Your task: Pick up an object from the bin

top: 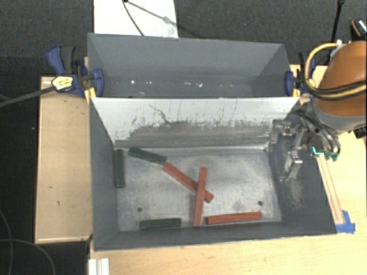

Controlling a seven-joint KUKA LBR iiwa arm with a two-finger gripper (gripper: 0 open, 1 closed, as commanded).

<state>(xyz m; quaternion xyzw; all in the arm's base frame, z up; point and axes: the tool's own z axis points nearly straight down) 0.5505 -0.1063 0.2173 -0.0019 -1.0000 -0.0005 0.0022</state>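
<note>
Grey metal bin is holding crossed red sticks mid-floor. The claw is hanging well right of them, by the wall; open or closed, I cannot tell. Descending here is risking scraping metal.

Crossed red sticks block mid-bin; on the floor rightward lies another red stick.

My arm runs off the right edge. My pincer blurs into the bin's grey right wall. A red stick crosses a second red stick; I cannot tell which lies on top. Dark specks are too small to name.
</note>
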